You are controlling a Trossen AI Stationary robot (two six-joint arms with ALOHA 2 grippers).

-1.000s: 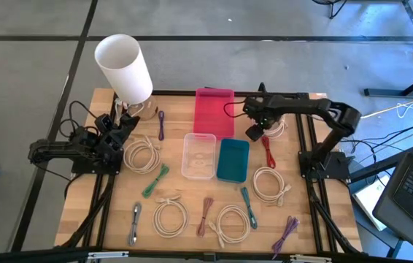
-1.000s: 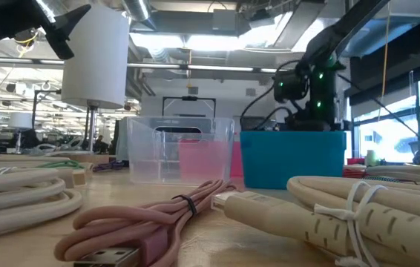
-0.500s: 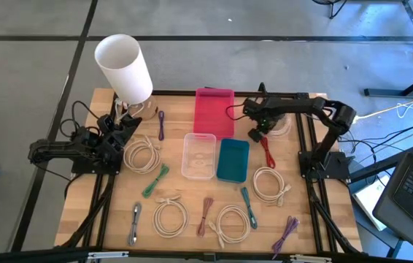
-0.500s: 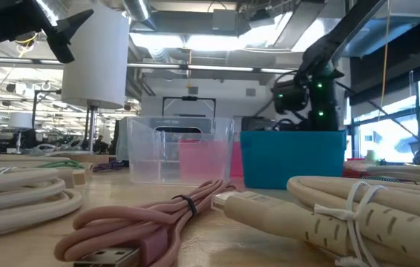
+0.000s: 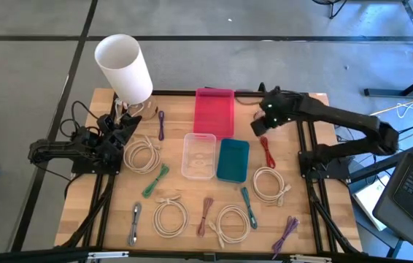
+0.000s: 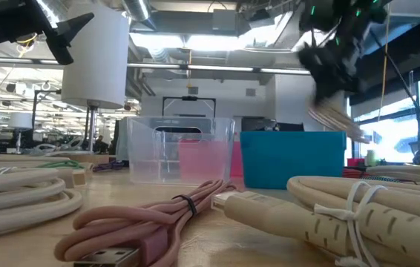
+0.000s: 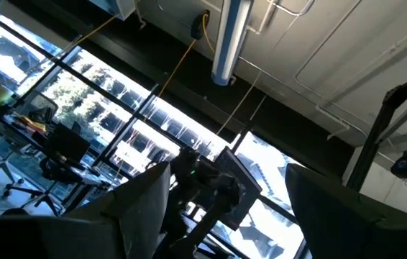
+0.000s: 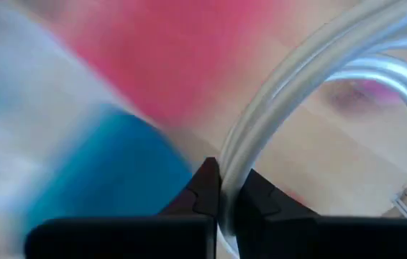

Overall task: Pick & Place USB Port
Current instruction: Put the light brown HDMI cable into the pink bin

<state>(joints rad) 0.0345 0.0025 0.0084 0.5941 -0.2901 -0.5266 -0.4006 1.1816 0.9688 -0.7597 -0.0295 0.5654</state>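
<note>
My right gripper (image 6: 327, 55) is raised above the table's far right part, beside the pink bin (image 5: 214, 111), and is shut on a white coiled USB cable (image 8: 311, 79). The cable hangs below it (image 6: 338, 119). The clear bin (image 5: 199, 155) and the teal bin (image 5: 233, 159) stand at the table's middle. My left gripper (image 7: 229, 198) is open and holds nothing. It points up toward the ceiling at the table's left side (image 5: 122, 130). My right gripper pinches several strands of the white cable's coil (image 8: 226, 188) between its two fingertips. The strands run out past the fingers into the coil's loops. In the low view the coil hangs below the gripper, clear of the table.
A white lamp (image 5: 124, 67) stands at the far left corner. Several coiled cables lie about the table: a red one (image 5: 267, 151) near the right gripper, white coils (image 5: 270, 183) (image 5: 142, 155), and green, pink and purple ones toward the near edge.
My right gripper has shut on the white coiled cable at the table's far right and then risen quickly. The coil has come off the table with it and now hangs below the fingers.
</note>
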